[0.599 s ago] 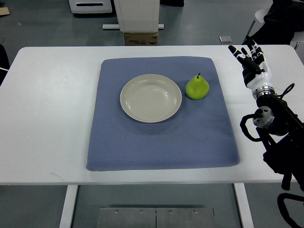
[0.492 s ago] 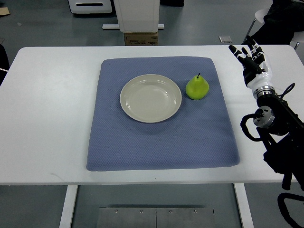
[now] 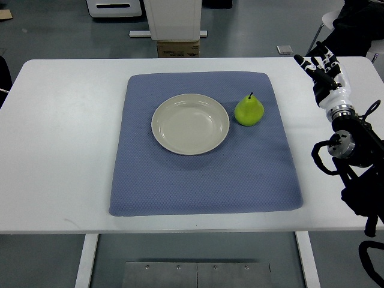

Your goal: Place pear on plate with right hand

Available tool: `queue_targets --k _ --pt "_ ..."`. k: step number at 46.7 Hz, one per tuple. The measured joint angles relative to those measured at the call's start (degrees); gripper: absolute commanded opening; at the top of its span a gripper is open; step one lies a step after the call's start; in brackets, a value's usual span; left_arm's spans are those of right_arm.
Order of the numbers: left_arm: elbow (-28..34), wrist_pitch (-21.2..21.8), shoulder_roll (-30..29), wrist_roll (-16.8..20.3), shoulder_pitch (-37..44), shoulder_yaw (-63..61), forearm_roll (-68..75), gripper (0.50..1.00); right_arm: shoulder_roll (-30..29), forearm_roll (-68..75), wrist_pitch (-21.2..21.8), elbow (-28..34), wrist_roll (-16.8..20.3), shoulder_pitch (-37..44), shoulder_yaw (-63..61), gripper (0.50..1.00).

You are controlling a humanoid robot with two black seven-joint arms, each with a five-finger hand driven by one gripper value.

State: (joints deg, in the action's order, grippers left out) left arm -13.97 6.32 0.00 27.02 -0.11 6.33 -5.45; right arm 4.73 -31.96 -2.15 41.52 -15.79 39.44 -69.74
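Top view, the only one on offer.

Surface (image 3: 66, 138): white, carrying a blue mat (image 3: 204, 180) laid square at its middle. The mat is serving as the working area, and both task items are sitting on it.

Plate (image 3: 191, 124): cream, shallow, lying flat at the mat's centre with nothing in it. It is waiting as the target, within what looks like an easy reach from the right side.

Pear (image 3: 249, 111): yellow-green, standing upright with its stem pointing up, just beside the plate's right rim, apparently not touching it. It is resting on the mat, not yet on the plate, and nothing is holding it. Standing on the side nearest the working arm, it is presenting its bulb for a grasp from the right.

Right hand (image 3: 327, 75): black and white, hovering over the far right corner of the surface, well apart from the pear. Its dark arm is entering from the right edge. The fingers (image 3: 309, 62) are stretched out and spread apart, pointing up and to the left in the picture, gripping nothing and touching nothing. Judged from this, the task is at its opening step: the reach toward the pear is yet to close, and the spread suits a fruit that will roll if nudged.

Left hand: not showing anywhere.
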Motion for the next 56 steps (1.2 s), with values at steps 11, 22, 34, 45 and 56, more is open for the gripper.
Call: queue_targets --k 11,22,34,45,56 --pt "0.0 0.0 0.0 0.0 0.0 0.0 0.0 1.000 0.1 4.7 0.4 -0.1 -0.5 -0.3 0.3 1.000" --pt "0.0 0.0 0.0 0.0 0.0 0.0 0.0 1.000 0.2 4.9 0.2 -1.4 -1.8 -0.2 4.3 1.000" --pt "0.0 0.0 0.0 0.0 0.0 0.0 0.0 1.000 0.1 4.9 0.3 -1.4 -2.9 0.0 5.4 1.000" --pt "0.0 0.0 0.0 0.0 0.0 0.0 0.0 1.000 1.6 4.8 0.3 -1.3 -3.1 1.5 9.7 1.000" --pt "0.0 0.0 0.0 0.0 0.0 0.0 0.0 1.000 3.9 4.8 0.4 -1.4 -3.2 4.2 15.8 1.000"
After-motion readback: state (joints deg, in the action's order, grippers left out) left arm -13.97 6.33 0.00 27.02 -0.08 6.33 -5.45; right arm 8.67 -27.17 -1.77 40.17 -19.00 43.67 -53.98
